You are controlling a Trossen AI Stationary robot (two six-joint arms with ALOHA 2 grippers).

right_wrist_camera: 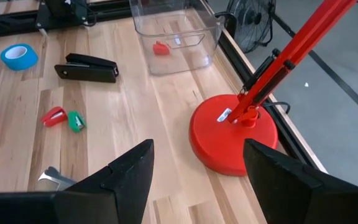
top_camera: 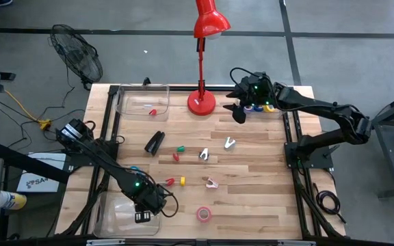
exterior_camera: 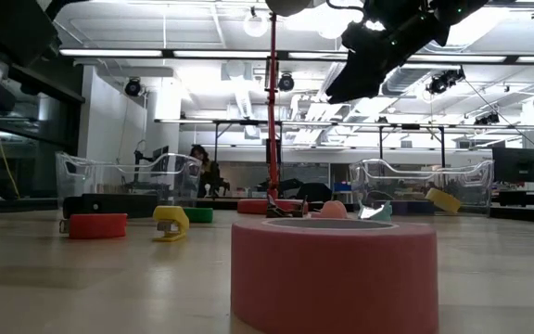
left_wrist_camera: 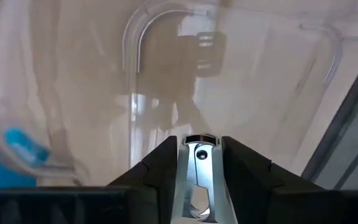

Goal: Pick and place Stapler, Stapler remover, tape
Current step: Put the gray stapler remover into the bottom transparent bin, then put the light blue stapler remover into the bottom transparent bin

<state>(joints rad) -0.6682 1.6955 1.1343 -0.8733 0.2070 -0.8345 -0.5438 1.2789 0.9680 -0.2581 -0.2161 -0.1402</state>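
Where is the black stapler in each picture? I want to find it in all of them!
High view: the stapler lies left of the middle of the table.
Low view: it is the dark bar at the left, before a clear bin.
Left wrist view: not in it.
Right wrist view: it lies at the upper left.
Shared landmark: the red lamp stands to its side, also seen in the low view and right wrist view.

Pale planked wood, smooth and satiny, makes up the desk (right_wrist_camera: 123, 118), with the matt black stapler (right_wrist_camera: 87, 67) lying on it. The lamp base (right_wrist_camera: 232, 140) gleams in glossy red, and the bin (right_wrist_camera: 176, 31) is clear, shiny plastic. The left end effector (left_wrist_camera: 201, 180) shows matt black fingers around bright bare metal.
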